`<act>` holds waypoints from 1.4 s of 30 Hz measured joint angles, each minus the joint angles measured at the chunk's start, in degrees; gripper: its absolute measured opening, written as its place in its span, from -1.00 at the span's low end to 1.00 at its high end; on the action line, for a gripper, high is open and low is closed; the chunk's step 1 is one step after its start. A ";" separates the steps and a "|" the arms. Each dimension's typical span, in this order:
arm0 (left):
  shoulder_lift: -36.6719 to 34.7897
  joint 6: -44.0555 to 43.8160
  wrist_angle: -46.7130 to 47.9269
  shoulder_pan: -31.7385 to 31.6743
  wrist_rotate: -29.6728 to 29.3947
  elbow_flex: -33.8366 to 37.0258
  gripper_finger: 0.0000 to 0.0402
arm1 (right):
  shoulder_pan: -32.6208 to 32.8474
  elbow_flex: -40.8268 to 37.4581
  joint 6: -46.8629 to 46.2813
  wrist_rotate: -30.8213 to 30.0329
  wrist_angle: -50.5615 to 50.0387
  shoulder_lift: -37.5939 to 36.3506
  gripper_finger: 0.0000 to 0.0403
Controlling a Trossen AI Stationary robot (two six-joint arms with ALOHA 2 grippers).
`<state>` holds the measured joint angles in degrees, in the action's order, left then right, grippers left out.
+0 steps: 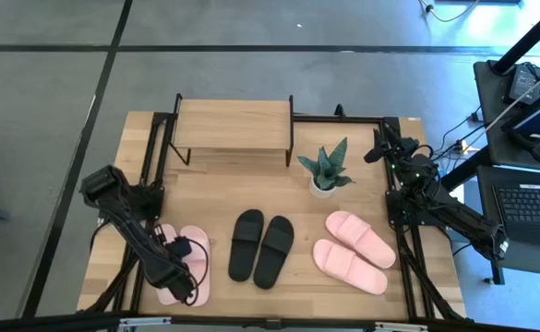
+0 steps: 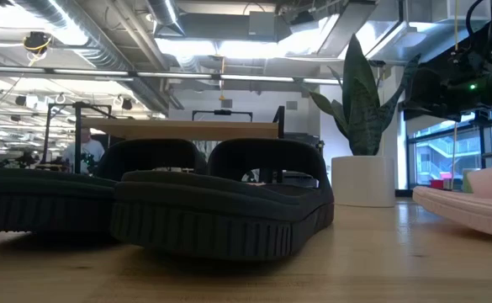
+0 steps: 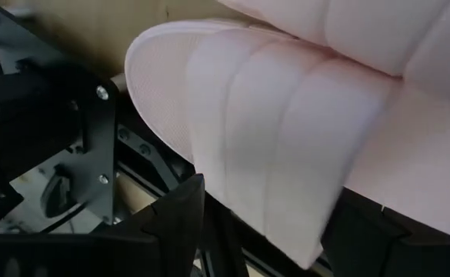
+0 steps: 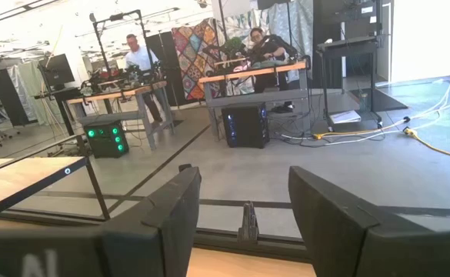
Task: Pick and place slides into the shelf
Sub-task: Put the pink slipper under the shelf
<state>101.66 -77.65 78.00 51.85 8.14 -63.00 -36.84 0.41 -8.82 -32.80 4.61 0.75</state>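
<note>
Left hand (image 1: 188, 277) is down at the near-left corner of the tabletop (image 1: 343, 286), fingers spread wide around the strap of one of the left pink slides (image 1: 196, 267), not clamped yet as far as I can see. Right hand (image 1: 380, 148) is parked up at the far-right edge, fingers apart, holding nothing, just pointing out into the room.

Biggest to smallest from where I'm standing: the shelf (image 1: 234, 123) sits at the back middle of the tabletop, top board bare in the high view. I can't make out anything on the lower tier, but it's mostly hidden. Then the slides: the left pink pair under that left hand, the black pair (image 1: 260, 245) in the middle near the front, the right pink pair (image 1: 357, 251) lying angled, all well apart from the shelf. A small potted plant (image 1: 325, 170) stands just off the shelf's right end.

What I'd worry about: that foam strap looks squishy, so a shallow pinch could slip and drop the slide on the way over. The two left pink ones lie touching, so lifting one might drag its neighbour. And a sloppy swing could clip the plant.
</note>
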 joint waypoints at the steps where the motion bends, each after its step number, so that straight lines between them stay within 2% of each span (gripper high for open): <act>1: 0.46 0.00 -0.02 -0.13 0.08 0.00 0.08 | 0.02 0.02 -0.03 0.01 0.02 0.00 -0.01; 4: 1.28 0.00 -0.27 -0.63 0.63 0.00 0.01 | 0.00 0.01 -0.09 -0.01 0.01 0.00 -0.01; 7: 1.26 0.00 -0.65 -1.35 0.66 0.00 -0.15 | 0.00 0.00 0.00 0.00 0.00 0.00 -0.01; 16: 1.24 1.53 -0.61 -3.09 2.38 0.00 -0.91 | 0.00 0.01 0.02 -0.01 0.00 0.00 -0.01; 17: 1.24 2.27 -0.65 -3.30 2.98 0.00 -0.94 | 0.01 0.00 0.02 0.00 0.01 0.00 -0.01; 24: -1.46 7.07 -0.90 -5.38 9.12 0.04 -0.97 | 0.00 0.02 0.02 0.00 -0.01 0.00 -0.01; 29: -8.19 6.57 -0.85 -7.96 12.13 0.04 -0.97 | 0.01 0.01 -0.02 -0.01 0.01 0.00 -0.01; 33: -15.31 4.38 -0.58 -9.74 11.96 -0.08 -0.98 | 0.00 0.02 -0.13 0.00 -0.01 0.00 -0.01; 38: -23.04 4.57 -0.53 -12.72 6.65 -2.44 -0.99 | 0.01 0.01 -0.15 -0.01 0.02 0.00 -0.01; 42: -27.16 8.97 -0.63 -16.03 -5.70 -6.70 -0.99 | 0.02 0.00 -0.15 0.00 0.02 0.00 -0.01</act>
<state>74.50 -68.68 77.37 35.82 2.44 -69.70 -36.82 0.40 -8.97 -32.80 4.62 0.75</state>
